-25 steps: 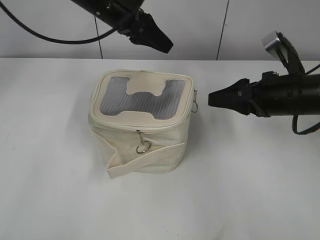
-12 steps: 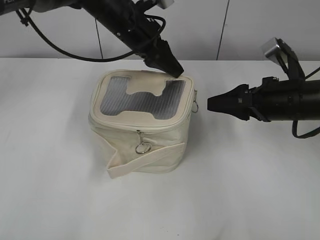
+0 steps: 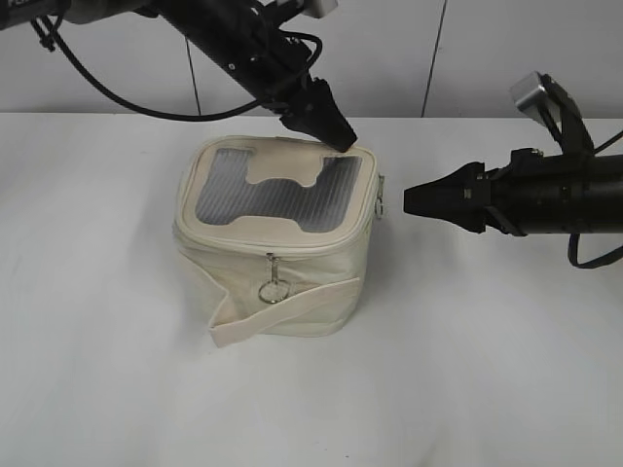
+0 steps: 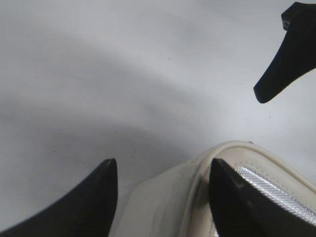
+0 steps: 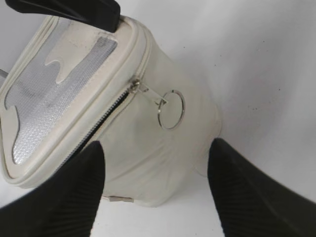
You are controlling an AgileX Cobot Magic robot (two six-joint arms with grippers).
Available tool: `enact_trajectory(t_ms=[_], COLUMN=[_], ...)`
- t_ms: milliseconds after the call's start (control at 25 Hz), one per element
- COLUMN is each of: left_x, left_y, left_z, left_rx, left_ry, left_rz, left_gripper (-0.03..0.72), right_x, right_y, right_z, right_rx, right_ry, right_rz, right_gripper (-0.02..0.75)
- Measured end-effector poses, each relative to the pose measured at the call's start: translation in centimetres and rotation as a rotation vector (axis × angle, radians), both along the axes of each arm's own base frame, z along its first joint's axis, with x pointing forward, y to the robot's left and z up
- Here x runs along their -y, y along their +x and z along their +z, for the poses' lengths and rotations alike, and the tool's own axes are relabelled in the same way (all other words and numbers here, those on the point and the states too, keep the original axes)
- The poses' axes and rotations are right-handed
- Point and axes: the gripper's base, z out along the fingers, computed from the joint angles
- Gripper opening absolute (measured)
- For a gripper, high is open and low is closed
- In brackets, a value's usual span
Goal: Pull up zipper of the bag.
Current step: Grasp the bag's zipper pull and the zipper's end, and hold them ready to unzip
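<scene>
A plain white table (image 3: 467, 370) is seen below a pale grey wall (image 3: 389, 49) crossed by a thin dark vertical seam; small dark specks are scattered on the tabletop in the wrist views. The bag (image 3: 274, 255) is stood upright near the middle of the table, its grey mesh top panel (image 3: 273, 190) turned upward and a cream strap (image 3: 282, 306) wrapped around its body. The zipper (image 5: 106, 116) is run along the lid rim; one ring pull (image 3: 274, 291) is hung on the near side, and another ring pull (image 5: 171, 109) is hung on the side facing the right arm.

The left gripper (image 3: 329, 130) is slanted down from the upper left; its tip is set at the far right corner of the lid, with the fingers spread, one finger (image 4: 232, 197) lying over the lid's edge. The right gripper (image 3: 417, 198) is held level just beside the bag's right side, apart from it; its fingers are spread on either side of the bag in the wrist view, gripping nothing.
</scene>
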Motion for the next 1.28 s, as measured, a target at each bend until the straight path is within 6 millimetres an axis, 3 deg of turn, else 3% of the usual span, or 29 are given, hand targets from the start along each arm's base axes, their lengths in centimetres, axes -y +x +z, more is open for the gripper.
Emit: enact_trajectory(t_ms=[440,640,1040,1160,1280], left_x=[-0.2,-0.4,-0.4,-0.3,-0.2], left_y=[-1.5,-1.8,-1.7,-1.6,-1.5], left_z=[1.9,0.2,-0.2,-1.1,-1.3], left_rx=[0.004,-0.011,0.003,-0.022,-0.024], left_ry=[-0.022,0.007,0.021,0.02,0.022], left_rz=[-0.013,-0.048,-0.067,-0.068,-0.068], left_gripper=[0.439,0.422,0.385,0.309,0.084], right_x=[0.0,0.0,0.0,0.0,0.0], right_y=[0.0,0.0,0.0,0.0,0.0], right_z=[0.0,0.0,0.0,0.0,-0.1], right_rx=[0.0,0.0,0.0,0.006,0.021], right_ry=[0.0,0.002,0.007,0.002,-0.013], right_rz=[0.0,0.001,0.0,0.005,0.023], right_gripper=[0.517,0.517,0.506,0.49,0.485])
